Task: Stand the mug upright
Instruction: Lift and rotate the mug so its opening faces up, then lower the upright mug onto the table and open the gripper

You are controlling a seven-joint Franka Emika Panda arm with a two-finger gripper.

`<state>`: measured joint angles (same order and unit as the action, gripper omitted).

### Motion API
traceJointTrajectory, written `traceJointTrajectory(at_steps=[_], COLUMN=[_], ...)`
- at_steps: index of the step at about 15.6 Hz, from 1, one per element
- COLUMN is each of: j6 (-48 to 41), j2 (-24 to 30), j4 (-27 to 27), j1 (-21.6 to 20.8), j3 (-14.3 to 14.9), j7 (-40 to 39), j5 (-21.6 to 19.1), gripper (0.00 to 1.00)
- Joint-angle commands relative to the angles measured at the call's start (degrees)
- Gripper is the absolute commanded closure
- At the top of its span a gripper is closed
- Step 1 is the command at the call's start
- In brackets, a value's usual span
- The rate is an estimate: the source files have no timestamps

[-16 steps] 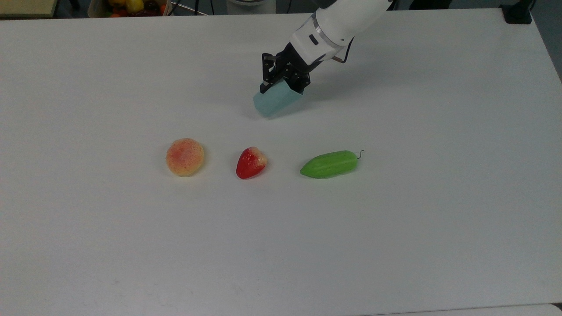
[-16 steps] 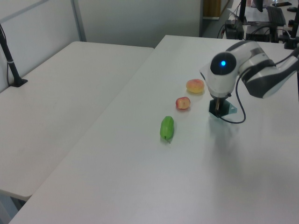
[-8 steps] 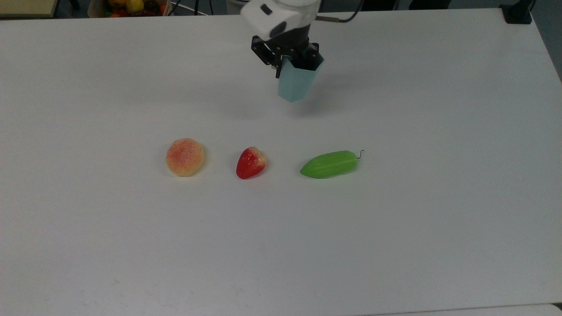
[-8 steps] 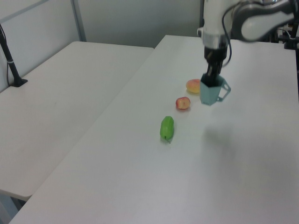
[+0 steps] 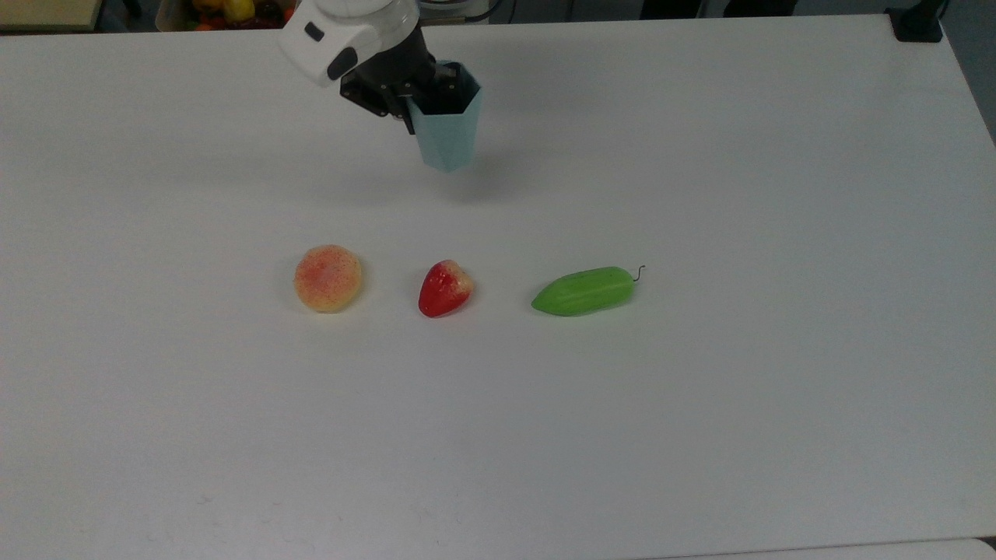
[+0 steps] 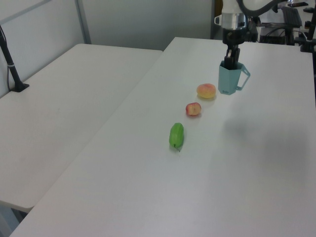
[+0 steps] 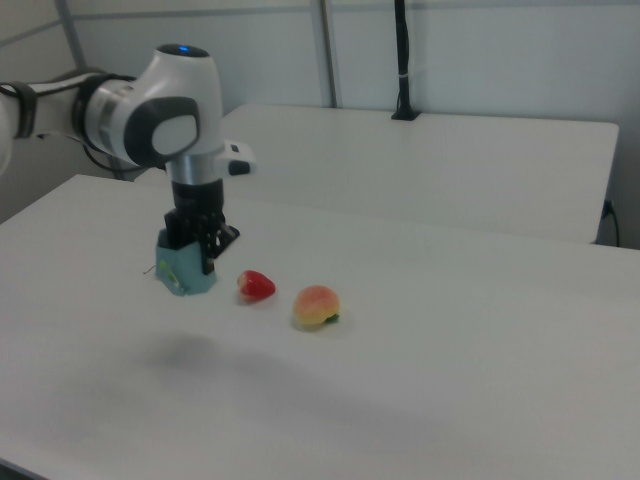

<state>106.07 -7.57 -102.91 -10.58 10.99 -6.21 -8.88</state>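
Observation:
The pale blue-teal faceted mug (image 5: pixel 447 132) hangs upright in the air above the white table (image 5: pixel 700 389), mouth up and narrow base down, near the far edge in the top view. Its loop handle (image 6: pixel 244 79) points to the left view's right. My gripper (image 5: pixel 426 87) comes down from above and is shut on the mug's rim, with one finger inside the mouth. The mug's shadow (image 6: pixel 242 131) falls on the table well apart from it. In the right view the mug (image 7: pixel 183 271) hangs left of the strawberry (image 7: pixel 255 286).
A peach (image 5: pixel 327 278), a red strawberry (image 5: pixel 444 288) and a green cucumber-like fruit (image 5: pixel 584 291) lie in a row across the table's middle. A box of toy fruit (image 5: pixel 233 12) sits beyond the far edge. A second table (image 6: pixel 54 113) stands at the left view's left.
The mug went from being held tilted low over the table to hanging upright in the gripper's grasp. It rose and moved toward the top view's upper left as the wrist turned.

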Motion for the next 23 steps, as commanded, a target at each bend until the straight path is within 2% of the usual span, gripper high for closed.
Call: traceJointTrajectory(at_steps=[1, 3, 9, 13, 14, 15, 17, 18, 21, 23], j6=[-0.5, 1.1, 7.5, 8.4, 8.4, 8.4, 8.3, 8.2, 7.6, 6.6], j2=[-4.4, -6.4, -12.3, -13.3, -13.3, -13.3, -13.5, -13.3, -12.4, -9.4], j4=[2.0, 2.0, 2.0, 1.8, 1.8, 1.7, 1.7, 1.7, 1.8, 2.0], j1=[-0.2, -0.1, 0.7, 0.6, 0.6, 0.6, 0.4, 0.3, 0.0, -0.1], j3=[2.6, 3.8, 3.8, 3.8, 3.8, 3.8, 3.8, 3.8, 3.5, 3.4], j7=[-8.4, -10.7, -12.6, -12.5, -12.5, -12.5, -11.7, -11.3, -10.9, -11.0], j5=[-0.9, -0.7, -0.5, -0.5, -0.5, -0.5, -0.5, -0.5, -0.5, -0.4], gripper=[1.00, 1.00, 1.00, 0.98, 0.91, 0.70, 0.08, 0.00, 0.00, 0.00])
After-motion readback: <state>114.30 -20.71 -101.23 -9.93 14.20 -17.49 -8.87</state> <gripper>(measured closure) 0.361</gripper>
